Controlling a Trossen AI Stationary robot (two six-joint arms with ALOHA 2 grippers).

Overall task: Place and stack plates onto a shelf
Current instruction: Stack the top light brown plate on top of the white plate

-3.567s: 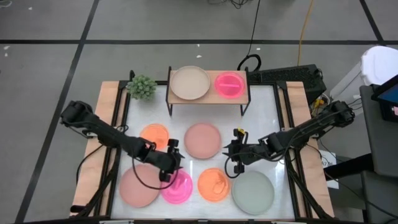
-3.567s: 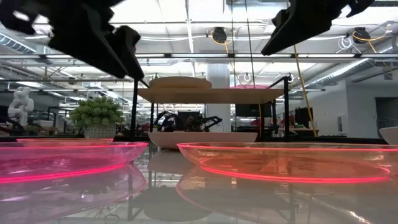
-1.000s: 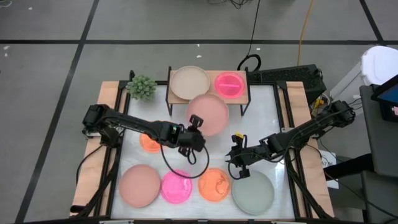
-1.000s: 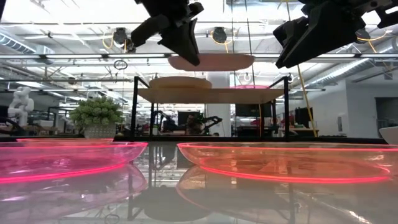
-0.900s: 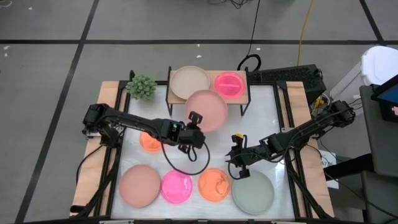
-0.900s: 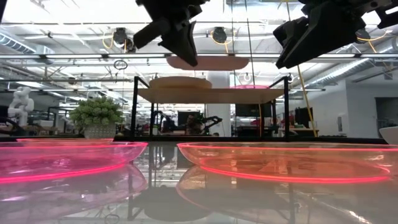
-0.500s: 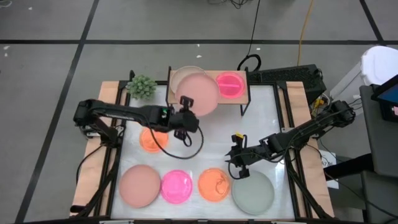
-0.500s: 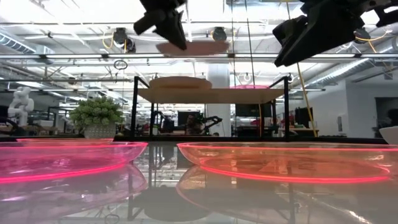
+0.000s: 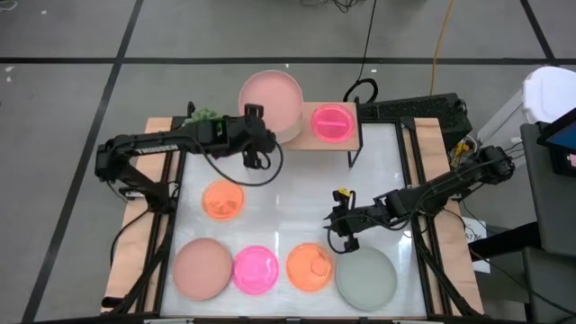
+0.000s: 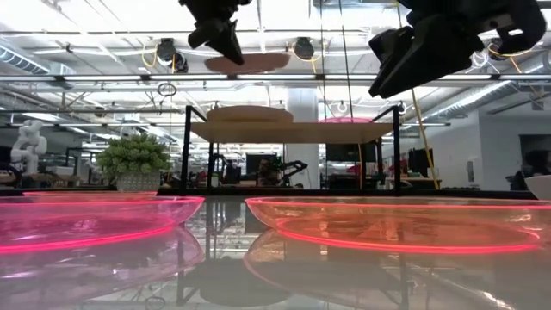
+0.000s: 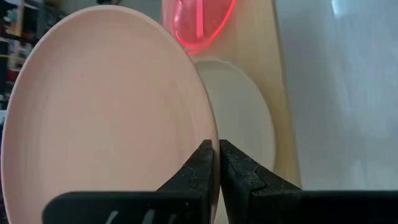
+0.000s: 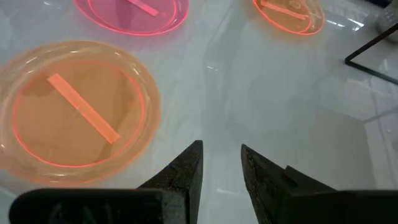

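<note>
My left gripper (image 9: pixel 255 117) is shut on a dusty pink plate (image 9: pixel 271 100), held high over the left half of the light-wood shelf (image 9: pixel 353 135). A beige plate (image 10: pixel 250 114) rests on the shelf beneath it, with a magenta plate (image 9: pixel 333 121) beside it on the right half. Lying flat on the table are an orange plate (image 9: pixel 222 199), a second dusty pink plate (image 9: pixel 202 268), a magenta one (image 9: pixel 256 269), another orange one (image 9: pixel 310 266) and a grey-green one (image 9: pixel 365 277). My right gripper (image 12: pixel 221 155) hovers open over the table, right of centre, with nothing between its fingers. My left gripper pinches the dusty pink plate's rim (image 11: pixel 210 134) between its two fingers (image 11: pixel 200 163), on the plate's near-left edge. The fingers come slanting down from the table's left. The plate is lifted clear, about level, above the beige plate on the shelf.
A small potted plant (image 9: pixel 203 119) stands by the shelf's left end, partly under my left arm. Wooden boards (image 9: pixel 155 162) edge the table on both sides. Bare white tabletop (image 9: pixel 297 198) lies between the shelf and the near row of plates.
My left gripper has carried the dusty pink plate up and toward the table's far edge, from in front of the shelf to above its left half. The plate now covers the beige plate as seen from above and has stayed roughly level.
</note>
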